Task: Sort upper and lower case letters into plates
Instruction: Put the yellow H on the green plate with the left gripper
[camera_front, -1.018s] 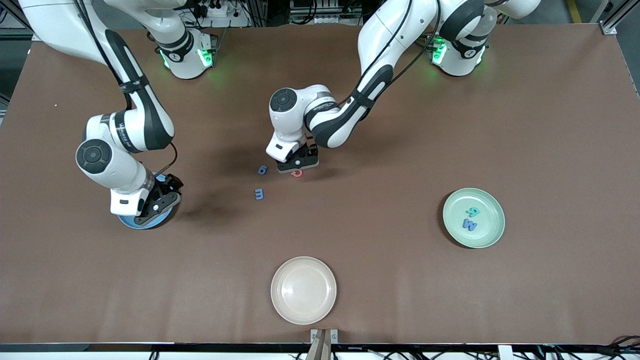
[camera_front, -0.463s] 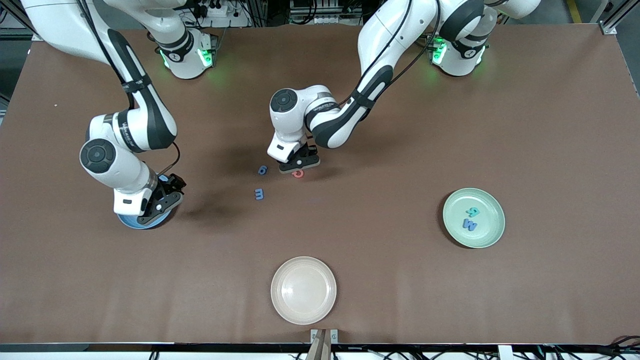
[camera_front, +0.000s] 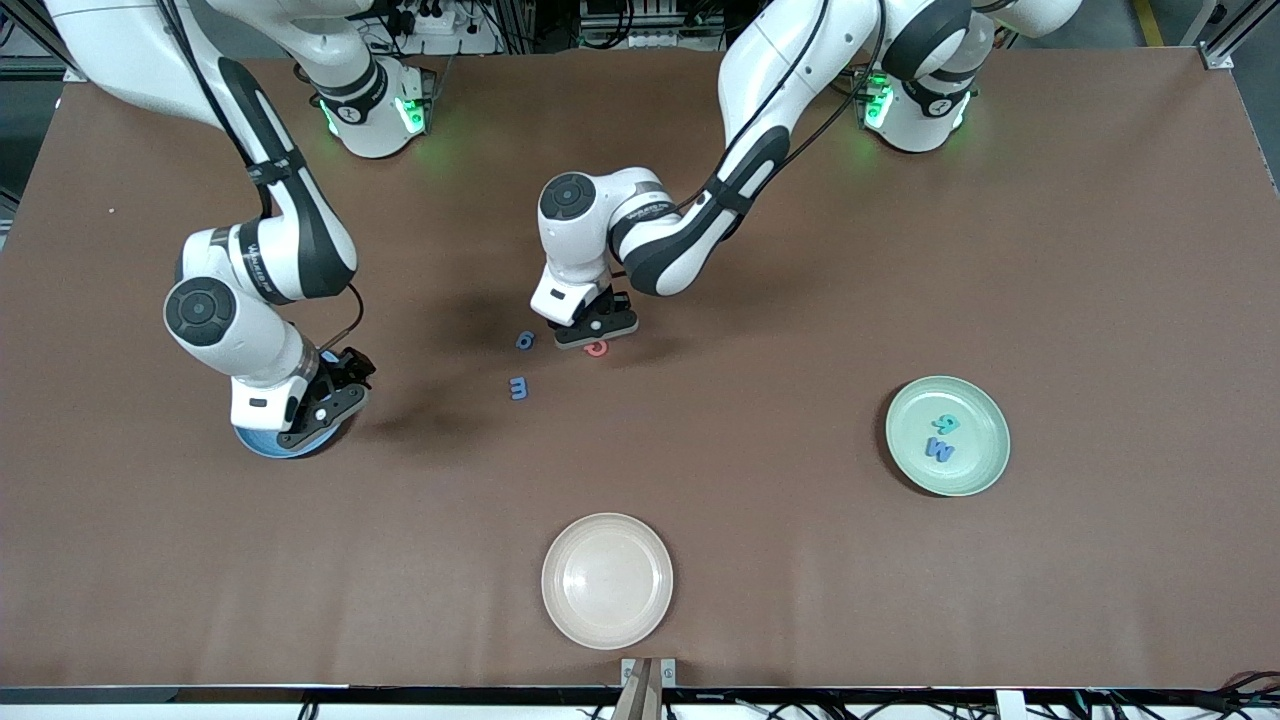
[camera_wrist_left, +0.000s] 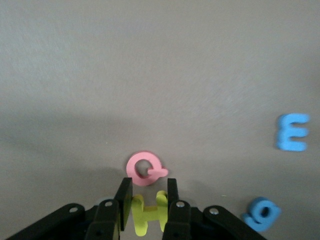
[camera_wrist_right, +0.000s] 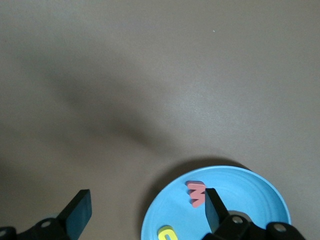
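My left gripper (camera_front: 597, 328) is low over the table's middle, its fingers closed against both legs of a yellow letter H (camera_wrist_left: 149, 212); in the left wrist view the gripper (camera_wrist_left: 148, 184) has a pink Q (camera_wrist_left: 145, 168) lying just past its tips, which also shows in the front view (camera_front: 596, 347). A blue g (camera_front: 525, 341) and a blue E (camera_front: 518, 388) lie beside it. My right gripper (camera_front: 312, 405) is open and empty over the sky blue plate (camera_front: 262, 445), which holds a pink letter (camera_wrist_right: 196, 193) and a yellow letter (camera_wrist_right: 166, 233). The mint green plate (camera_front: 985, 450) holds two bluish letters.
A cream-white plate (camera_front: 607, 580) sits near the front edge at the table's middle. The mint green plate is toward the left arm's end and the sky blue plate (camera_wrist_right: 250, 195) toward the right arm's end.
My right gripper has barely moved over the sky blue plate. My left gripper has barely moved.
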